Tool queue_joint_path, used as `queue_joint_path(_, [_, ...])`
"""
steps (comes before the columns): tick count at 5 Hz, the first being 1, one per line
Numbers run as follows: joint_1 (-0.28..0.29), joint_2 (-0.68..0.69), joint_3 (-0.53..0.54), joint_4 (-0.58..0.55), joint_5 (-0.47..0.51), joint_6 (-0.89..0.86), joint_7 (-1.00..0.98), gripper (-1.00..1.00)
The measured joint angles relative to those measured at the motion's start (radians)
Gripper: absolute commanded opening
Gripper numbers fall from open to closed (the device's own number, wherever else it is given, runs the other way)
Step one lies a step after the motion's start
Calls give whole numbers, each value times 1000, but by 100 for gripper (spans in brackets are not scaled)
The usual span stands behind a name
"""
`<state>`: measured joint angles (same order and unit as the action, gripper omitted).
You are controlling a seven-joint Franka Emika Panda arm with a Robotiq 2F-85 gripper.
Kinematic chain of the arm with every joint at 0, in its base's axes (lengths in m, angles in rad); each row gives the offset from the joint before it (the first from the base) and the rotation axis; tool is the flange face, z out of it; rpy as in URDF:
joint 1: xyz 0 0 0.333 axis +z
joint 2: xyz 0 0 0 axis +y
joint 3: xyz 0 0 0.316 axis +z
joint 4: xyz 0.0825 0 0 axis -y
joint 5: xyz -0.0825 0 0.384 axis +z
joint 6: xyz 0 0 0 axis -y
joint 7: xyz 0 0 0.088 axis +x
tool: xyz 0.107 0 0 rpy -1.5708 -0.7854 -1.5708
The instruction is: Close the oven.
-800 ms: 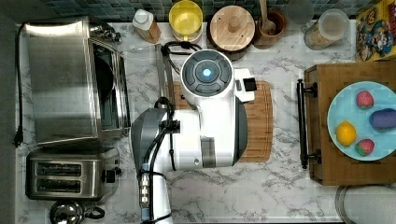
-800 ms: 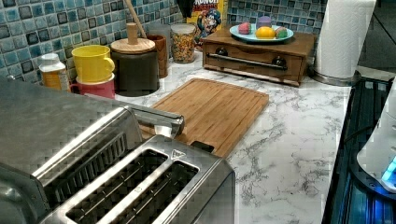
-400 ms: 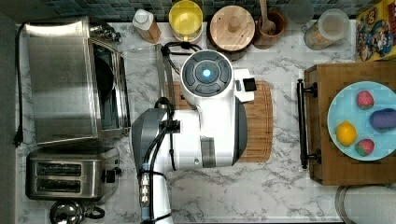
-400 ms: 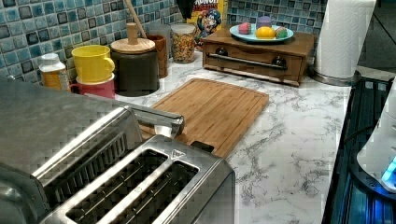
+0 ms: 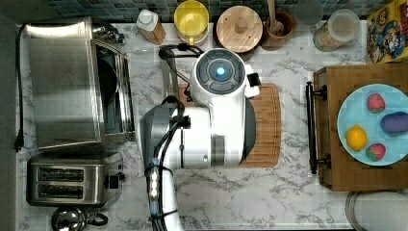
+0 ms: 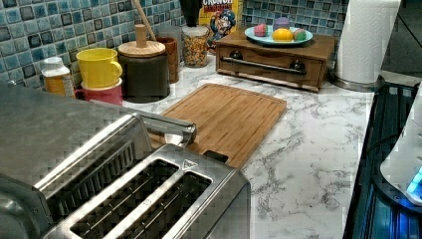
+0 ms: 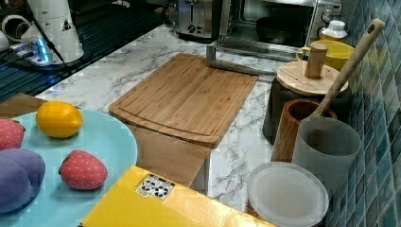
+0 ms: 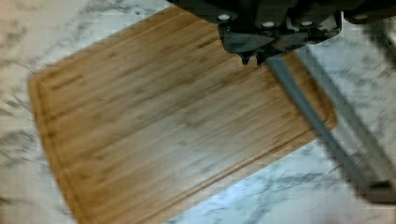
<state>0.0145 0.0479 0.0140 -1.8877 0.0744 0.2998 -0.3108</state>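
The oven (image 5: 67, 86) is a large steel box at the top view's left. Its glass door (image 5: 144, 72) lies folded down flat, leaving the dark inside open. The door's long bar handle (image 5: 166, 79) rests at the edge of the cutting board; I also see the handle (image 6: 166, 124) in the left view and the handle (image 7: 234, 65) in the right view. In the wrist view my gripper (image 8: 254, 57) hovers over the cutting board (image 8: 163, 121) with its fingertips pressed together and nothing between them, just beside the handle bar (image 8: 317, 126). My white arm (image 5: 216, 120) covers the board from above.
A two-slot toaster (image 5: 72, 179) stands beside the oven. A yellow cup (image 5: 191, 21), a bottle (image 5: 150, 25) and a wooden-lidded canister (image 5: 239, 29) line the tiled back wall. A wooden box (image 5: 337, 144) carries a plate of fruit (image 5: 358, 115). A paper towel roll (image 6: 366, 40) stands near it.
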Motion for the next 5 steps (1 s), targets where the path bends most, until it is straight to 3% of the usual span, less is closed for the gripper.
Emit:
queue_joint_path(2, [-26, 177, -2, 26, 115, 77, -350, -100])
queue_joint_path(4, [-73, 324, 5, 23, 415, 164, -711, -100])
queue_joint_path(5, [-92, 342, 10, 23, 452, 157, -823, -100])
